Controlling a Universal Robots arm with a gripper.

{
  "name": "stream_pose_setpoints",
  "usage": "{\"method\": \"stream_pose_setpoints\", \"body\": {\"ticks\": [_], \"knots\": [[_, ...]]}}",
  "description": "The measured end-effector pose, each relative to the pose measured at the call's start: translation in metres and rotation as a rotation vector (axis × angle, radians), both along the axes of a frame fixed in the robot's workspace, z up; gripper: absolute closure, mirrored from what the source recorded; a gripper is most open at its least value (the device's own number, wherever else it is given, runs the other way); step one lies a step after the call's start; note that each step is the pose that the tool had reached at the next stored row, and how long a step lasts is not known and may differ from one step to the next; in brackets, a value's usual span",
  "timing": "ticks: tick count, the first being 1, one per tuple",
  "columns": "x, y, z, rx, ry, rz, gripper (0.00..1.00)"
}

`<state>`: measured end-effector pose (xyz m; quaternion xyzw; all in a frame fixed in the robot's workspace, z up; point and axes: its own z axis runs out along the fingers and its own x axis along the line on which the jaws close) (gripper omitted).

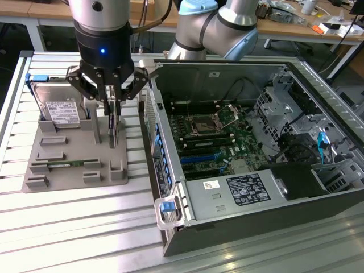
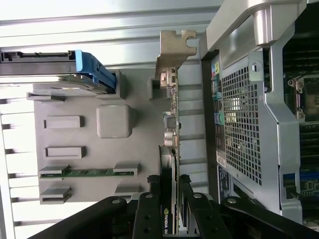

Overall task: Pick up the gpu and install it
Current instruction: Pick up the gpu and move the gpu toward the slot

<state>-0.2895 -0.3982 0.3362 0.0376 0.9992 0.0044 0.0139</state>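
The gpu [image 1: 114, 128] hangs on edge above the grey holder tray [image 1: 68, 149], at the tray's side nearest the open computer case [image 1: 239, 187]. My gripper [image 1: 112, 109] reaches straight down over it, and its fingers are shut on the card's top edge. In the wrist view I see the gpu [image 2: 172, 119] edge-on, a thin green board with a black cooler, running away from my gripper [image 2: 171, 201]. Its silver bracket [image 2: 174, 47] is at the far end. The card has left the tray [image 2: 149, 134].
A silver hard drive [image 1: 58, 108] with a white label leans at the tray's back, and a thin memory stick [image 1: 65, 165] lies near its front. The motherboard [image 1: 213, 139] with blue slots lies in the case. The case's perforated wall [image 2: 241, 124] is close beside the gpu.
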Motion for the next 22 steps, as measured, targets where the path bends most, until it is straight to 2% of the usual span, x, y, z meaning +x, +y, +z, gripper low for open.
{"method": "stream_pose_setpoints", "body": {"ticks": [6,12,22], "knots": [[0.0,0.0,0.0043,-0.0006,-0.0002,0.0,0.74],[0.0,0.0,0.0081,-0.004,0.0002,0.0,0.74],[0.0,0.0,0.0163,-0.0048,0.0001,0.0,0.74]]}}
